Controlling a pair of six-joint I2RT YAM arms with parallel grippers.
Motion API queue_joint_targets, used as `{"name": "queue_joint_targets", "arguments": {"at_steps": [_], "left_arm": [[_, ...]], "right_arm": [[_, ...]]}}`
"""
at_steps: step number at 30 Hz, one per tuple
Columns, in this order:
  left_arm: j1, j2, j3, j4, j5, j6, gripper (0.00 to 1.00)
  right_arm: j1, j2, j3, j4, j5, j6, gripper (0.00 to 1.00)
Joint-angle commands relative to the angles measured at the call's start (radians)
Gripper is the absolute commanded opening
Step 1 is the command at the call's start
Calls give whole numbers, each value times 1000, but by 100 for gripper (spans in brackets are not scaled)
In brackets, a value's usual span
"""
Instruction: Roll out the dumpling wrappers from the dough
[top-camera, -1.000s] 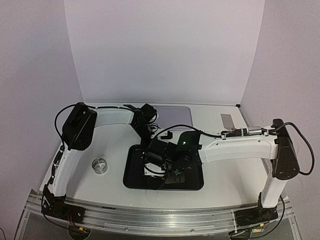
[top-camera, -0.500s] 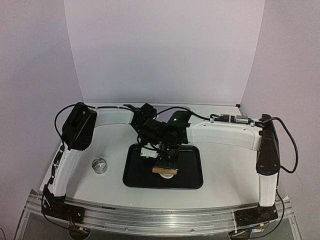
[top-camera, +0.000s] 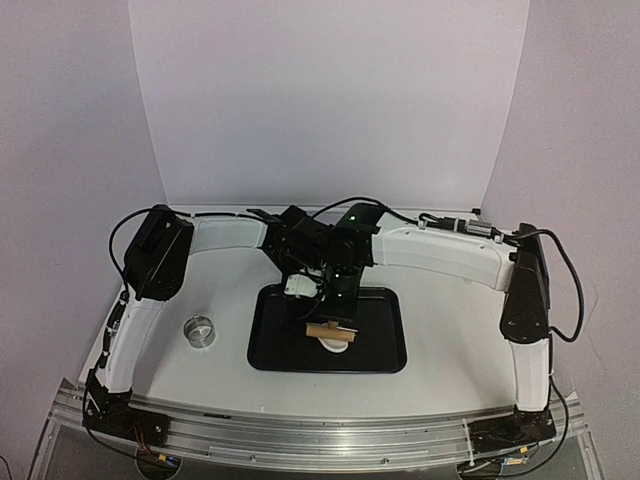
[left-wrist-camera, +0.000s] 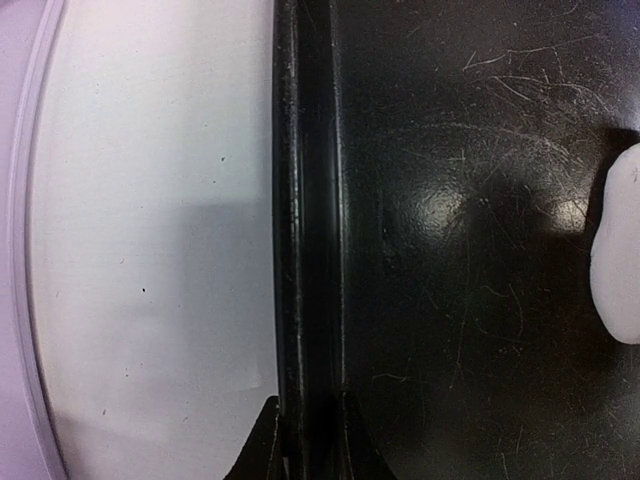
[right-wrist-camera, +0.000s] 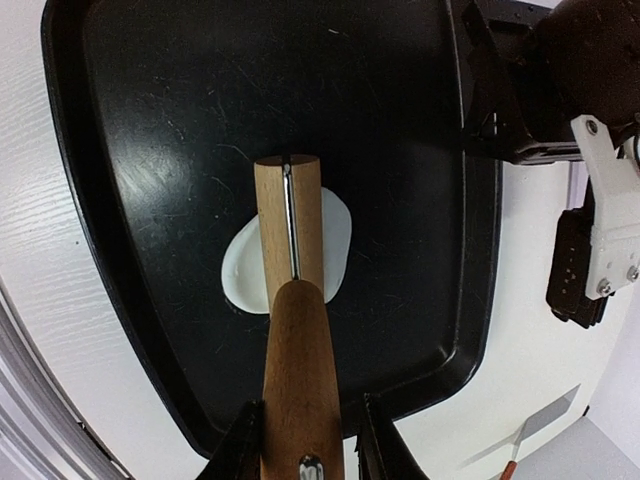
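Two arms at work: one flattened piece of dough (right-wrist-camera: 338, 238) lies mid-tray in my one black tray (right-wrist-camera: 150, 120), under the one wooden rolling pin (right-wrist-camera: 295, 340) that the right gripper (right-wrist-camera: 305, 435) grasps. The left gripper (left-wrist-camera: 307, 440) pinches the tray's rim. One metal ring (top-camera: 200, 330) stands apart, left of the tray.

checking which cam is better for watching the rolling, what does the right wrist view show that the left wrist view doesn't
Only the right wrist view: the wooden rolling pin held in the right gripper, lying across the flattened dough, whose whole outline shows.
Only the left wrist view: the left gripper close up, its fingertips astride the rim of the black tray; here the dough is just a white edge at the frame's right side.
Both: the black tray, the dough and the white table.
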Motion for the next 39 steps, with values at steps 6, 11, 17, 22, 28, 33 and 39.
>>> {"name": "queue_joint_targets", "arguments": {"at_steps": [6,11,17,22,28,33,39], "left_arm": [[-37,42,-39,-60,-59,82,0],[-36,45,-25,-61,-55,77,0],[-29,48,-10,-63,-51,80,0],[-29,55,-5,-61,-53,79,0],[-29,56,-10,-56,-48,83,0],[-28,68,1,-60,-53,85,0],[-29,79,11,-67,-53,86,0]], "right_arm": [[-2,-37,185,29,175,-39,0],[42,-142,0,54,97,-167,0],[42,-305,-349,317,24,-499,0],[32,-320,-470,588,14,-657,0],[27,-345,-603,726,-25,-743,0],[29,-439,-729,741,-69,-741,0],[29,-448,-730,803,34,-752,0]]}}
